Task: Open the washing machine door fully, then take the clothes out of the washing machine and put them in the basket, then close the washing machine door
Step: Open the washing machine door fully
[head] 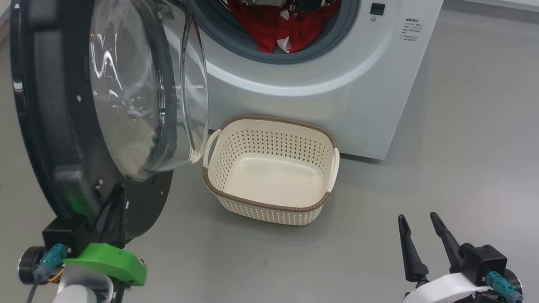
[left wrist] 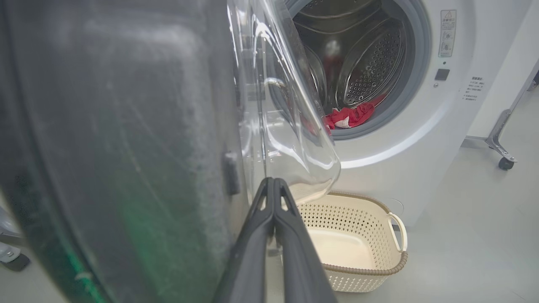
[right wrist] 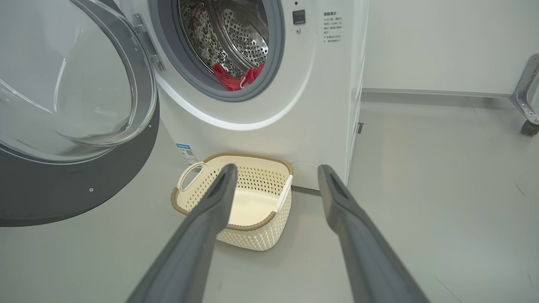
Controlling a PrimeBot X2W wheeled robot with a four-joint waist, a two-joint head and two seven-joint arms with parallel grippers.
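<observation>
The left gripper (left wrist: 273, 182): two dark tapered fingers pressed flat together, nothing between them, tips low against the inner face of the washing machine door (head: 48, 110), by its glossy black rim. The right gripper (head: 417, 219): fingers spread, over the smooth grey floor (head: 475, 140). Door stands open; its bulging clear glass bowl (head: 137, 84) is just beside the basket (head: 271, 214), which is cream perforated plastic with a brown woven-look rim, just in front of the white washing machine (head: 384, 98). The clothes (head: 283, 30): crumpled red fabric in the perforated steel drum (left wrist: 370, 63), at the grey rubber ring (head: 229, 36).

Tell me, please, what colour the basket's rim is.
Brown, woven-looking, on the cream perforated basket; the head view shows it best.
</observation>
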